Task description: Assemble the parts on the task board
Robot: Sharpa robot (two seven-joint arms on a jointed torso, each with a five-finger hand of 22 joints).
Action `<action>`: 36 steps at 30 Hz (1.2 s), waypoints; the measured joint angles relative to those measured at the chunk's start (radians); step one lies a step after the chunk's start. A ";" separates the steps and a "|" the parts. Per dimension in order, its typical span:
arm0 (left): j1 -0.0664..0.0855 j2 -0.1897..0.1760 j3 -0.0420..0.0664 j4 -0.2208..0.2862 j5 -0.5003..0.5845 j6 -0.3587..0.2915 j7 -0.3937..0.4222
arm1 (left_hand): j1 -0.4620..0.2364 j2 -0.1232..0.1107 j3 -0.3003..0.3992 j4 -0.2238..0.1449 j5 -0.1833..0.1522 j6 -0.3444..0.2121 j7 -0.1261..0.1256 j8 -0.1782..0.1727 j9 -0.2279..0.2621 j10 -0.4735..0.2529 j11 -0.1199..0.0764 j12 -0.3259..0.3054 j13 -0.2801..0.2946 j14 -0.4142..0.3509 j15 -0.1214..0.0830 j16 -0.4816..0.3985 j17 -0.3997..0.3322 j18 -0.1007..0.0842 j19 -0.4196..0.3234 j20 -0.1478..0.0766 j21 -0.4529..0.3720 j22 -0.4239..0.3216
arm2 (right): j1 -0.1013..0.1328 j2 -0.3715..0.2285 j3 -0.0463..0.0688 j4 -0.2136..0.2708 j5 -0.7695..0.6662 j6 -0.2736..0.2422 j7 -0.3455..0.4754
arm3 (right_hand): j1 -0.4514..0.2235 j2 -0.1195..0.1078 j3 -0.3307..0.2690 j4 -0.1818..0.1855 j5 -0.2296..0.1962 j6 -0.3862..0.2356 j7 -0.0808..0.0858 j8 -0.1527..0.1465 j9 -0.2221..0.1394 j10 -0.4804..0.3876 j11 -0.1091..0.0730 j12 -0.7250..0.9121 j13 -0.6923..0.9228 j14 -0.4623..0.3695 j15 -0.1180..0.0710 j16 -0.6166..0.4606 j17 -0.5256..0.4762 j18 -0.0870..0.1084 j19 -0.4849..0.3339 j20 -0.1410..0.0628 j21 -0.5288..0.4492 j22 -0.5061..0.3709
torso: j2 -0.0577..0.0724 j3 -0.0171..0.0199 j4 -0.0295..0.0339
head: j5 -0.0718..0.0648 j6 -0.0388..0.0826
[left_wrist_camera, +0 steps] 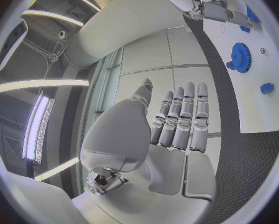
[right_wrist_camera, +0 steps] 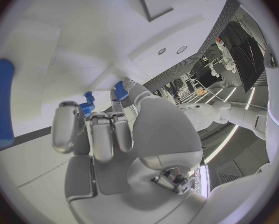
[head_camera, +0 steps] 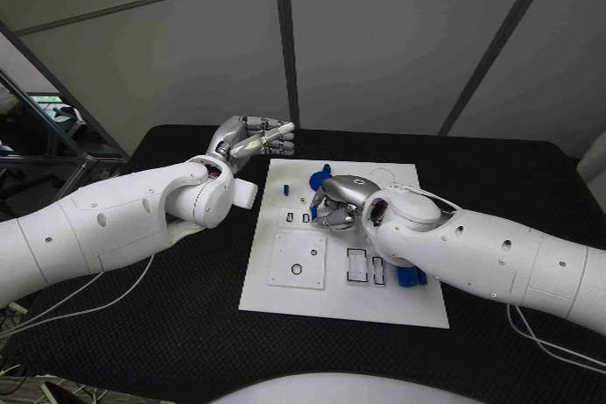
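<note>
The white task board (head_camera: 341, 306) lies in the middle of the black table. My left hand (head_camera: 253, 139) is raised off the board's far left corner, fingers straight and side by side, holding nothing (left_wrist_camera: 176, 122). My right hand (head_camera: 336, 200) hangs over the board's far half with its fingers curled down (right_wrist_camera: 108, 129). A blue gear (head_camera: 323, 174) (left_wrist_camera: 240, 57) stands just beyond it. A small blue part (right_wrist_camera: 119, 90) sits between its thumb and a fingertip; I cannot tell whether it is gripped. A blue peg (head_camera: 285, 191) stands to its left.
A long blue part (head_camera: 406, 277) (right_wrist_camera: 4, 102) lies by the board's right edge under my right forearm. Cut-out slots (head_camera: 366, 265) and a square inset plate (head_camera: 298, 260) mark the board's near half. Black table (head_camera: 165, 334) surrounds the board; cables trail off both arms.
</note>
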 measured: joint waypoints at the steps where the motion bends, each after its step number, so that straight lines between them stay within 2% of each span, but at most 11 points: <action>1: 0.000 0.000 0.000 0.000 0.000 0.000 0.000 | 0.000 0.000 0.000 0.000 0.000 0.000 0.000 0.000 0.000 0.000 0.000 0.000 0.000 0.000 0.000 0.000 0.000 0.000 0.000 0.000 0.000 0.000 | 0.000 0.000 0.000 0.000 0.000 0.000 0.000 | 0.000 0.000 0.000 0.000 0.000 -0.001 0.001 -0.001 0.000 0.002 0.002 -0.002 0.000 0.000 0.000 0.000 0.000 0.000 0.000 0.000 0.000 -0.001 | 0.000 -0.0001 0.0000 | -0.001 0.000; 3: 0.000 0.000 0.000 0.000 0.000 0.000 0.000 | 0.000 0.000 0.000 0.000 0.000 0.000 0.000 0.000 0.000 0.000 0.000 0.000 0.000 0.000 0.000 0.000 0.000 0.000 0.000 0.000 0.000 0.000 | 0.000 0.000 0.000 0.000 0.000 0.001 0.000 | 0.000 0.000 0.000 0.000 0.000 -0.005 0.005 -0.001 0.000 0.002 0.002 -0.002 0.000 0.000 0.000 0.000 0.000 0.000 0.000 0.000 0.000 -0.002 | 0.000 -0.0001 0.0002 | -0.001 0.000; 7: 0.000 0.000 0.000 0.000 0.000 0.000 0.000 | 0.000 0.000 0.000 0.000 0.000 0.000 0.000 0.000 0.000 0.000 0.000 0.000 0.000 0.000 0.000 0.000 0.000 0.000 0.000 0.000 0.000 0.000 | 0.000 0.000 0.000 0.000 0.001 0.001 0.000 | 0.000 0.000 0.000 0.000 0.000 -0.009 0.002 -0.001 0.000 -0.001 0.004 -0.002 0.000 0.004 0.004 0.000 0.000 0.000 -0.004 0.004 0.000 -0.004 | 0.000 -0.0002 0.0003 | -0.002 0.000; 17: 0.000 0.000 0.000 -0.001 0.000 -0.001 -0.001 | 0.000 0.000 0.000 0.000 0.000 0.000 0.000 0.000 0.000 0.000 0.000 0.000 0.000 0.000 0.000 0.000 0.000 0.000 0.000 0.000 0.000 0.000 | 0.000 -0.001 0.000 0.000 0.001 0.003 -0.002 | -0.003 -0.003 0.000 0.000 0.000 -0.028 0.009 -0.007 -0.002 -0.002 0.005 -0.013 0.000 0.000 0.007 0.000 0.000 0.000 -0.011 0.004 -0.011 -0.018 | 0.000 -0.0002 0.0003 | -0.004 -0.003; 22: 0.000 0.000 0.000 -0.001 0.000 -0.001 -0.001 | 0.000 0.000 -0.003 -0.003 0.000 0.000 0.000 0.000 0.000 0.000 0.000 -0.004 0.000 -0.003 0.004 0.000 0.001 0.000 0.000 0.000 0.000 0.000 | 0.000 -0.001 0.000 0.001 0.002 0.004 -0.002 | -0.007 -0.007 0.000 0.000 -0.008 -0.050 0.015 -0.018 -0.003 -0.002 0.012 -0.022 0.000 0.003 0.011 0.000 0.001 0.000 -0.018 0.007 -0.017 -0.033 | 0.000 0.0000 0.0003 | -0.005 -0.002; 26: 0.000 0.001 0.000 -0.002 0.000 0.000 -0.001 | 0.000 0.000 -0.003 -0.003 0.000 0.000 0.000 0.000 0.000 0.000 0.000 -0.004 0.000 -0.003 0.004 0.000 0.001 0.000 0.000 0.000 0.000 0.000 | 0.000 -0.001 0.000 0.001 0.002 0.004 -0.001 | -0.005 -0.010 0.000 0.000 -0.008 -0.053 0.011 -0.018 -0.004 -0.002 0.012 -0.027 0.000 0.003 0.011 0.000 0.001 0.000 -0.020 0.006 -0.021 -0.037 | 0.000 0.0000 0.0003 | -0.005 -0.001; 29: 0.000 0.001 0.000 -0.002 0.000 0.000 -0.001 | 0.000 0.000 -0.003 -0.003 0.000 0.000 0.000 0.000 0.000 0.000 0.000 -0.004 0.000 -0.003 0.004 0.000 0.001 0.000 0.000 0.000 0.000 -0.001 | 0.000 -0.002 0.000 0.001 0.002 0.004 -0.001 | -0.002 -0.012 0.000 0.000 -0.012 -0.058 0.015 -0.018 -0.004 -0.002 0.012 -0.027 0.000 0.003 0.011 0.000 0.001 0.000 -0.023 0.009 -0.021 -0.041 | 0.000 0.0002 0.0003 | -0.006 -0.002; 36: 0.000 0.001 0.000 -0.003 0.000 0.000 -0.001 | 0.000 0.000 -0.003 -0.003 0.000 0.000 0.000 0.000 -0.001 0.000 0.000 -0.004 0.000 -0.003 0.004 0.000 0.001 0.000 0.000 0.000 0.000 -0.001 | -0.001 -0.002 -0.001 0.000 0.003 0.005 -0.002 | -0.008 -0.018 -0.009 0.009 -0.021 -0.111 0.021 -0.037 -0.013 0.001 0.016 -0.034 0.000 0.000 0.014 -0.006 0.001 0.000 -0.027 0.013 -0.032 -0.054 | 0.000 0.0001 0.0001 | -0.006 -0.005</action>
